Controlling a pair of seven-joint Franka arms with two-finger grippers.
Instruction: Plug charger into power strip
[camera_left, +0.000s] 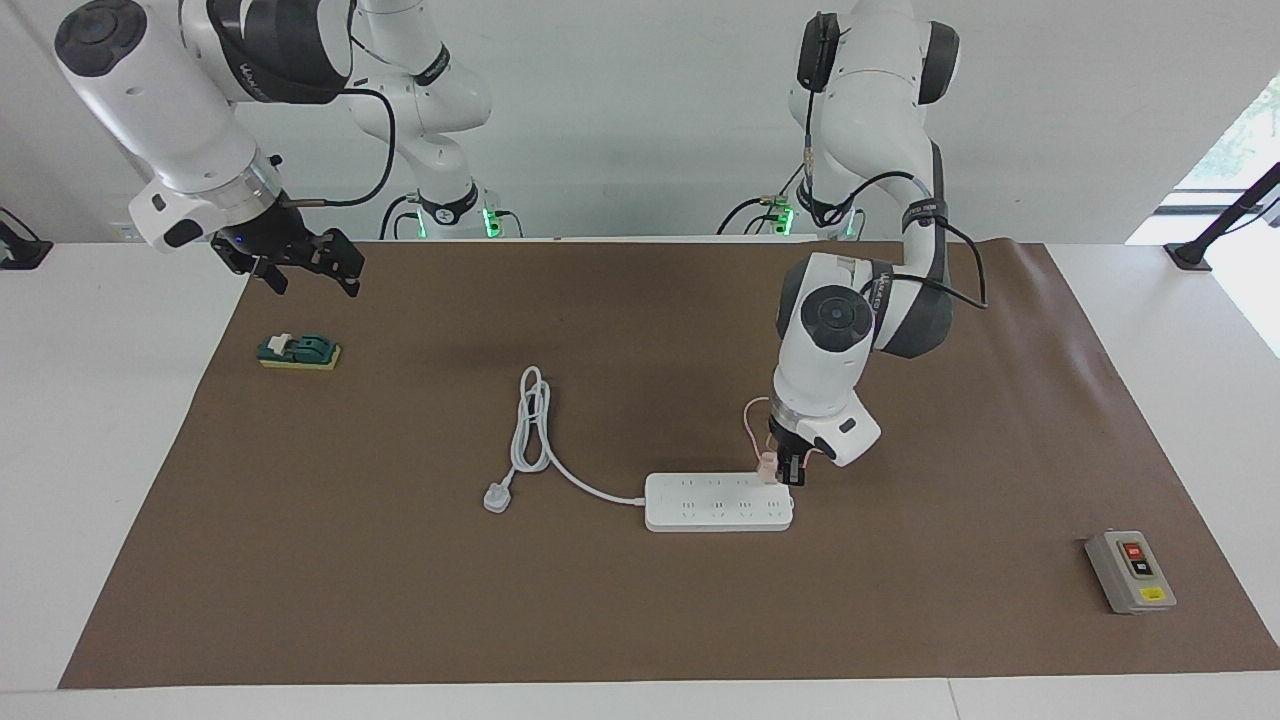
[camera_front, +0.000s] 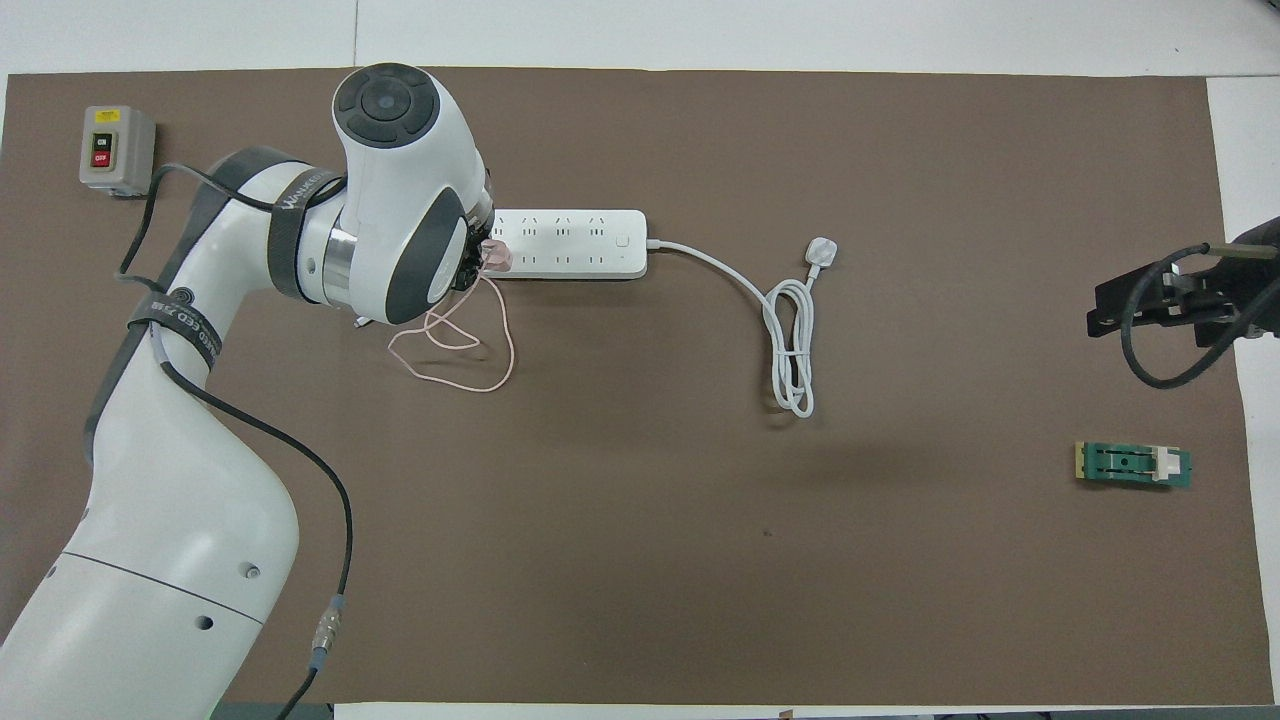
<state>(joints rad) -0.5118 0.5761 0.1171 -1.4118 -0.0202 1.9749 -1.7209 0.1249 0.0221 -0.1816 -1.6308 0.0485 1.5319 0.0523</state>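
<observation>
The white power strip (camera_left: 718, 502) (camera_front: 570, 243) lies flat on the brown mat. My left gripper (camera_left: 783, 470) is shut on the small pale-pink charger (camera_left: 767, 466) (camera_front: 496, 258), which hangs just above the strip's end toward the left arm's end of the table, over its row of sockets nearer the robots. The charger's thin pink cable (camera_front: 458, 345) loops on the mat nearer the robots. In the overhead view the left wrist hides most of that gripper. My right gripper (camera_left: 300, 262) (camera_front: 1160, 300) waits open in the air over the mat's edge at the right arm's end.
The strip's thick cord (camera_left: 535, 430) and three-pin plug (camera_left: 497, 497) lie toward the right arm's end. A grey button box (camera_left: 1130, 571) sits at the left arm's end, farther from the robots. A green-and-yellow block (camera_left: 299, 351) lies under the right gripper's side.
</observation>
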